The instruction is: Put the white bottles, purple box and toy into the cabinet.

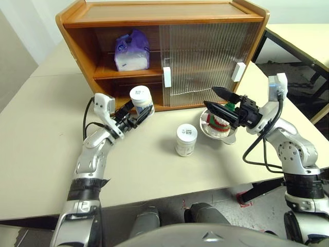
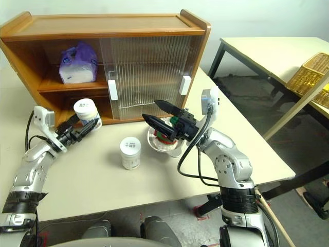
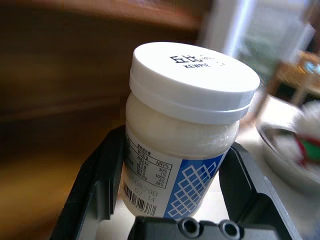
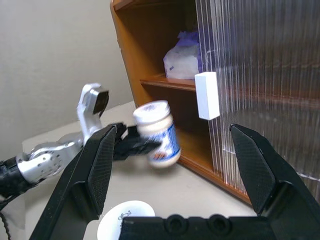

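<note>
- Nearest, about mid-surface: second white bottle (image 1: pixel 186 140) stands upright on the surface (image 1: pixel 46 154), free of both arms.
- At its 2 o'clock, close by: steel bowl (image 1: pixel 230 136) with the toy (image 1: pixel 218 121) inside. Right gripper (image 1: pixel 215 99) hovers above the bowl, fingers wide apart, nothing between them.
- At 10 o'clock from the loose bottle: left gripper (image 1: pixel 138 114), fingers clamped on the held white bottle (image 1: pixel 141 98) low on its labelled body; lid clear above the fingers, bottle lifted off the surface, near upright with a slight lean.
- Beyond it: cabinet (image 1: pixel 164 20), left half open, both sliding doors (image 1: pixel 203 62) stacked over the right half. Held bottle sits just in front of the open lower bay.
- Farthest: purple box (image 1: pixel 131 50) already on the middle shelf, left bay.
- Step in hand, as I read it: carry the held bottle into the lower bay. Keep it upright, lid under the shelf edge, base over the bottom lip; go in straight toward 12 o'clock, left of the door handle (image 1: pixel 166 77).
- Set it well back, then part the fingers only once the base rests; grip is low, so tipping is the risk.
</note>
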You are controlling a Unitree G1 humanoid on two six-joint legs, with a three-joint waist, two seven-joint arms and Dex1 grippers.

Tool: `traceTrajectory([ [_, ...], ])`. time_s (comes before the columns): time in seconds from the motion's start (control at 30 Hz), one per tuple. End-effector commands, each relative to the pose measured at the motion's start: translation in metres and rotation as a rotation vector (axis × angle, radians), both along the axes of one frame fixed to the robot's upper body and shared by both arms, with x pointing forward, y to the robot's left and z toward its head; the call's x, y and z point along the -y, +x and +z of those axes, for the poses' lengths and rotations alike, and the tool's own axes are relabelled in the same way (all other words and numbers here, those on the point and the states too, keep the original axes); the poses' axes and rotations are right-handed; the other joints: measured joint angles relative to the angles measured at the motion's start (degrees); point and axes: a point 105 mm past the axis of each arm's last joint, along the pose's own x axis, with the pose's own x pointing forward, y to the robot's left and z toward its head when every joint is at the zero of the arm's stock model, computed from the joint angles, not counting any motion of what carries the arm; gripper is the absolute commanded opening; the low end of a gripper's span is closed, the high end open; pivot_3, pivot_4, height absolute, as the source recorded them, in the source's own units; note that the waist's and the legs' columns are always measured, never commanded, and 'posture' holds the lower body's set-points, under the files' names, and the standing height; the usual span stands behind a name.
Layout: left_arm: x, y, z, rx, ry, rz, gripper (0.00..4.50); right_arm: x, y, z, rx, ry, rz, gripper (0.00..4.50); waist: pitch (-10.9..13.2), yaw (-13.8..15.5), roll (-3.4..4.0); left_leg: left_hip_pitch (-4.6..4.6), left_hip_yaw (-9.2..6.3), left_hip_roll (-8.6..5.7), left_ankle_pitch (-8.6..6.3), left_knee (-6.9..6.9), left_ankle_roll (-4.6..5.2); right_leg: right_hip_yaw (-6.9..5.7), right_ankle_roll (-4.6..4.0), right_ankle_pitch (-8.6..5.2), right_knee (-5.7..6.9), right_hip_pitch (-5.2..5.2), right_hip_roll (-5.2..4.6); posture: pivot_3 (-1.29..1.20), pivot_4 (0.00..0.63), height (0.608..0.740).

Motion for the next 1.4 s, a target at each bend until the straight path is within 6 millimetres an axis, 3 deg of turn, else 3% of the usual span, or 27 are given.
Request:
traceTrajectory([
  [0.03,-0.010,0.015,0.000,-0.026,-0.026,0.097,3.09,0.000,0.001,0.001,0.012,0.004,-0.008,4.50,0.0,0.0,0.00,0.01,0.00,0.00,0.00,0.01,0.01,0.00,0.02,0.01,0.00,0.02,0.00,-0.14,0.026,0.740],
  [0.37,-0.015,0.039,-0.026,-0.114,-0.008,0.251,3.09,0.001,0.001,0.002,0.018,0.006,-0.015,4.50,0.0,-0.1,-0.02,0.02,0.02,-0.05,0.04,0.03,0.02,0.01,0.19,0.11,-0.05,0.05,0.01,-0.15,0.025,0.740],
  [0.77,-0.013,0.062,-0.034,-0.114,0.014,0.378,3.09,0.001,0.000,0.003,0.020,0.004,-0.014,4.50,0.0,-0.1,-0.01,0.06,0.00,-0.08,0.17,0.13,0.22,0.02,0.48,0.50,-0.69,0.42,0.00,-0.15,0.021,0.740],
  [1.27,0.017,0.080,-0.035,-0.117,0.030,0.385,3.09,0.002,-0.001,0.003,0.022,-0.008,-0.011,4.50,0.0,-0.3,-0.02,0.02,0.06,-0.32,0.19,0.29,0.28,0.06,0.81,0.68,-0.90,0.55,0.06,-0.16,0.018,0.740],
  [1.4,0.017,0.083,-0.037,-0.127,0.053,0.402,3.09,0.003,-0.002,0.003,0.020,-0.011,-0.013,4.50,0.0,-0.4,-0.01,0.02,0.09,-0.34,0.25,0.35,0.37,0.06,0.89,0.73,-0.90,0.60,0.06,-0.17,0.019,0.740],
])
